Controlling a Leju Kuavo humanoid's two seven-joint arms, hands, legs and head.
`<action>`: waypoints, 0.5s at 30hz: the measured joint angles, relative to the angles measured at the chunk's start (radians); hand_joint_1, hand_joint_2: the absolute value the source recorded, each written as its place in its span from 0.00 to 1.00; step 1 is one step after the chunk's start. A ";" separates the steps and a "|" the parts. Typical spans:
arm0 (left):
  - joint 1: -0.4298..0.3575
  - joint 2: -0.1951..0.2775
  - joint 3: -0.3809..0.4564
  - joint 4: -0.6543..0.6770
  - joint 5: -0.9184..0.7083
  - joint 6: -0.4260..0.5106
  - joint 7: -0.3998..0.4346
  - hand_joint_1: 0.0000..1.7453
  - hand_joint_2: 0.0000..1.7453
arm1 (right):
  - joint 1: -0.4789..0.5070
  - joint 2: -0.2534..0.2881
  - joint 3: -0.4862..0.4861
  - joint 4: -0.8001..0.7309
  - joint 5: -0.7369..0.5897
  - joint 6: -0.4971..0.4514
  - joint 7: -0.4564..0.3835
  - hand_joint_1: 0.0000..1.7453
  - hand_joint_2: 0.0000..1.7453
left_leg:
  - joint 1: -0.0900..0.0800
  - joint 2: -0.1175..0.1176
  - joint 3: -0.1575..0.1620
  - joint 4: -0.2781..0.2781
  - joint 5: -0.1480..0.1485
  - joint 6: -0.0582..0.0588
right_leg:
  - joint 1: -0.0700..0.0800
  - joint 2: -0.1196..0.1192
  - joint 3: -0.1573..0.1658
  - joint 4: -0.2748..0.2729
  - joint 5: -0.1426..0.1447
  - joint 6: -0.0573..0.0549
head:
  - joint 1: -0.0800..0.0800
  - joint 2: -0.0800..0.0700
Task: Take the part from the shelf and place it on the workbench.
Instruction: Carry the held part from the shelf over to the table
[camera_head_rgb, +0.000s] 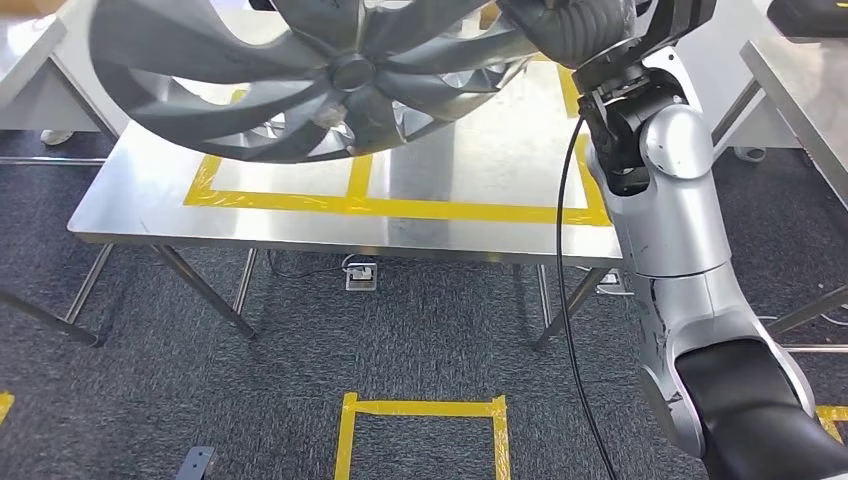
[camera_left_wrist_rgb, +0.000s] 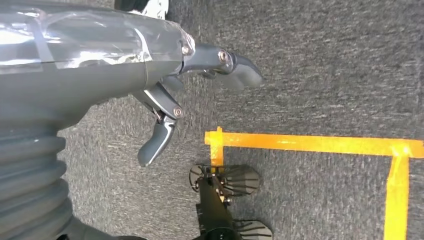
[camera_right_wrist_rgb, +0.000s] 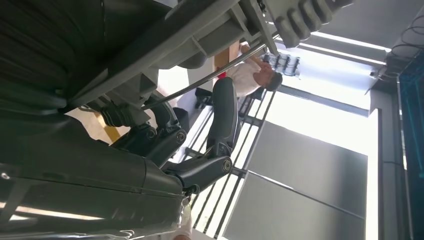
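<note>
Right hand (camera_head_rgb: 575, 35) gripped the part (camera_head_rgb: 310, 75) at its 3 o'clock rim, disc tilted in air above the workbench (camera_head_rgb: 480, 170); left hand (camera_left_wrist_rgb: 165, 80), fingers apart and holding nothing, hung over carpet.

We see the grey fan-shaped part (camera_head_rgb: 320, 80) hanging over the far half of the steel workbench (camera_head_rgb: 140, 215), covering much of the yellow tape frame (camera_head_rgb: 400, 208) there; the bare steel strip along the near edge lies open. Our right arm (camera_head_rgb: 670, 220) stands over the bench's right corner, its black cable (camera_head_rgb: 565, 300) dropping in front of the near edge. Other tables (camera_head_rgb: 800, 80) flank the bench on both sides. The left hand (camera_left_wrist_rgb: 165, 100) hangs over open carpet with fingers spread, near a yellow floor marking (camera_left_wrist_rgb: 310, 143)
</note>
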 joint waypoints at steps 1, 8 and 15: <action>0.000 0.001 0.000 0.000 0.000 0.000 -0.001 0.00 1.00 | 0.001 0.001 0.000 0.000 0.000 0.000 -0.001 1.00 1.00 | 0.001 0.001 -0.028 0.051 -0.020 -0.004 | 0.000 0.000 0.005 -0.003 -0.002 0.000 | -0.008 0.000; 0.003 0.005 -0.001 0.002 -0.002 0.000 -0.002 0.00 1.00 | 0.022 0.000 0.000 0.003 0.002 0.003 -0.002 1.00 1.00 | 0.018 0.014 -0.083 0.035 0.098 -0.037 | -0.013 0.003 0.037 0.026 -0.055 0.029 | -0.045 0.000; 0.002 0.005 -0.002 0.006 -0.003 -0.002 0.000 0.00 1.00 | 0.022 0.000 -0.001 0.003 0.003 0.003 -0.005 1.00 1.00 | 0.013 0.013 -0.046 -0.010 0.065 0.017 | -0.012 0.006 0.009 0.099 -0.106 0.056 | -0.027 0.000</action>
